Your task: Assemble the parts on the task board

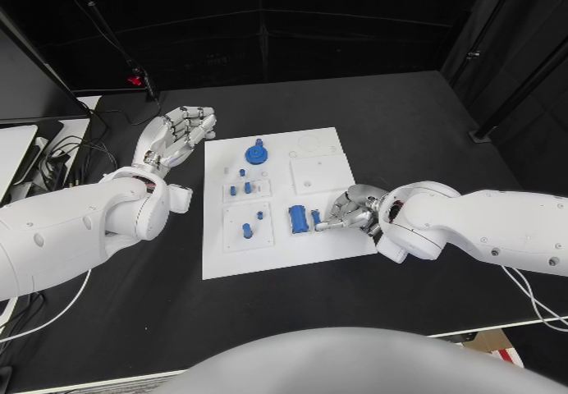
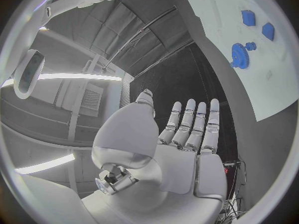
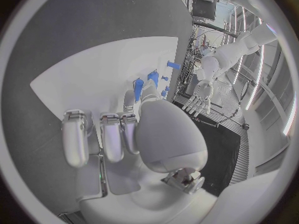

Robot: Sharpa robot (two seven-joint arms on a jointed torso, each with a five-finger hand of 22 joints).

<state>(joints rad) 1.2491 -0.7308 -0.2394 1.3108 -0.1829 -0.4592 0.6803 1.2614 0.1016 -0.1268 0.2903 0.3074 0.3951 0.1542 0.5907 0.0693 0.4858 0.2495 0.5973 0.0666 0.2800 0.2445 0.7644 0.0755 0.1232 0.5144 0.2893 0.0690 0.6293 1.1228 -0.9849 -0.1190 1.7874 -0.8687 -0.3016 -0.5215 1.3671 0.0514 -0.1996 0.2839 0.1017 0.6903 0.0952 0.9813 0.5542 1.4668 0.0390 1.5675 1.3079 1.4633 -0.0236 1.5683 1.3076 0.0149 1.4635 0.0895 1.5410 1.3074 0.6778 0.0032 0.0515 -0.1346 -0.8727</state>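
The white task board (image 1: 275, 246) lies in the middle of the black table. At its far end stands a blue gear (image 1: 256, 153), with small blue pegs (image 1: 240, 189) nearer the middle. A blue block (image 1: 297, 218) stands near the board's right side. Beside it is a small blue part (image 1: 316, 220), pinched at the fingertips of my right hand (image 1: 350, 212); the right wrist view shows this part (image 3: 138, 87) between thumb and finger. My left hand (image 1: 177, 133) is off the board's far left corner, fingers straight and apart, holding nothing. The left wrist view shows that hand (image 2: 187, 134), the board (image 2: 249, 74) and the gear (image 2: 238, 52).
Cables (image 1: 59, 156) and a red clip (image 1: 135, 80) lie at the table's far left. A black post (image 1: 503, 107) stands at the right. Bare black table lies in front of the board and to its right.
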